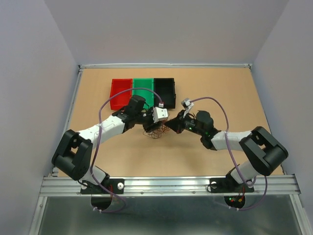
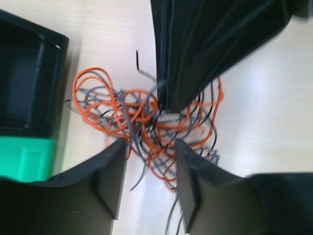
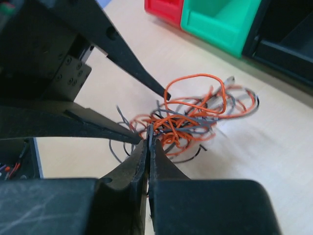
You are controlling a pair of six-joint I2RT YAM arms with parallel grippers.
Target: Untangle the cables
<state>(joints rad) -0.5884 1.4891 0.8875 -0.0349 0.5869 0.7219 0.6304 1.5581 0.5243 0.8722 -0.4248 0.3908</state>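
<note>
Orange and grey cables [image 3: 186, 122], one tangle; three bins [image 1: 143, 80] (red, green, black).

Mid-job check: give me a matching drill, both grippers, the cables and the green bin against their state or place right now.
1 left gripper
2 right gripper
3 cables
4 green bin

A between red bin and black bin
B open, fingers either side of some strands
C shut, tips in the tangle
D one knot held above the table between both grippers

Pairs: 1-B, 2-C, 3-D, 4-A
</note>
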